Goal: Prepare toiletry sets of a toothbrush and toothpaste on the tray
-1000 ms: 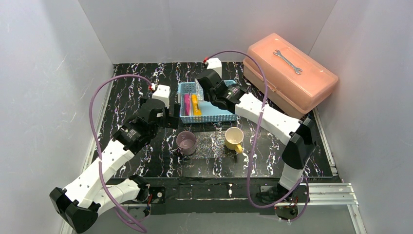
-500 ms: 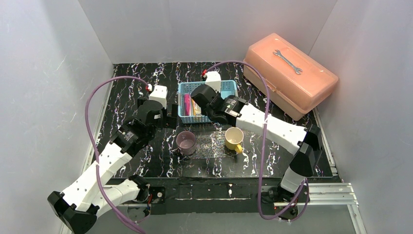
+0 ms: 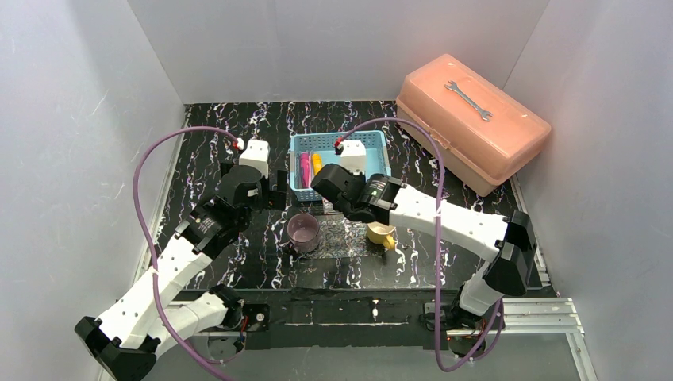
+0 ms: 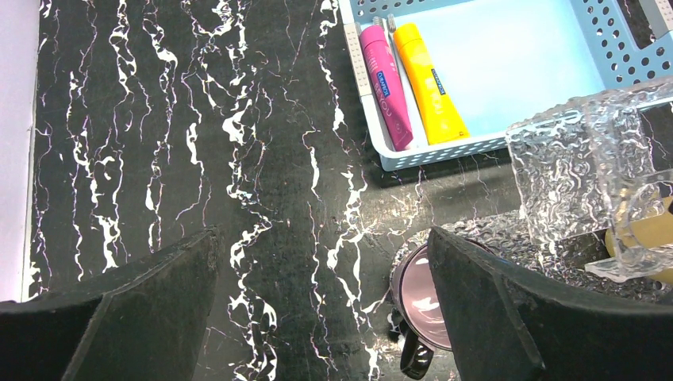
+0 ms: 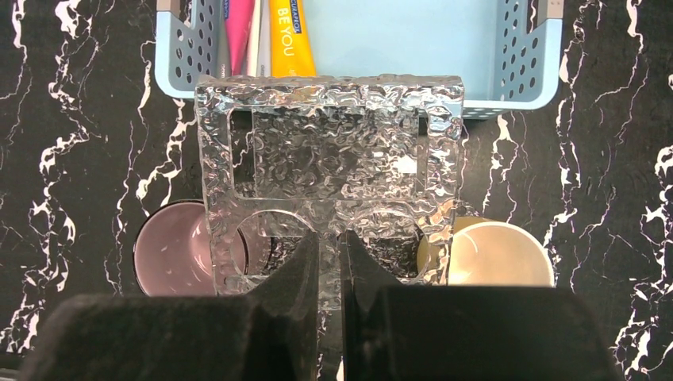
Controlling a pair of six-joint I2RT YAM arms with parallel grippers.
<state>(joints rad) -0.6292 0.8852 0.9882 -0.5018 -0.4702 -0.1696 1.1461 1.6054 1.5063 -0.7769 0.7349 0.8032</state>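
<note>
Clear holder is clamped in the right end effector [image 5: 329,238] — left end effector [image 4: 321,242] spread wide.

Ahead of the right gripper [image 5: 328,242], the clear holder blurs the inner sides of the purple cup [image 5: 171,258] and yellow cup [image 5: 500,258]. The basket [image 5: 532,71], pink tube [image 5: 238,32], yellow tube [image 5: 290,36] and toothbrush [image 5: 256,40] run off the top edge.

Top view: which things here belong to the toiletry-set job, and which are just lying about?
Job: tray, on the table by the cups; clear holder, held in the right claw; pink tube, yellow tube and toothbrush, all in the basket.
Lying about: purple cup, yellow cup, toolbox, wrench on its lid.
</note>
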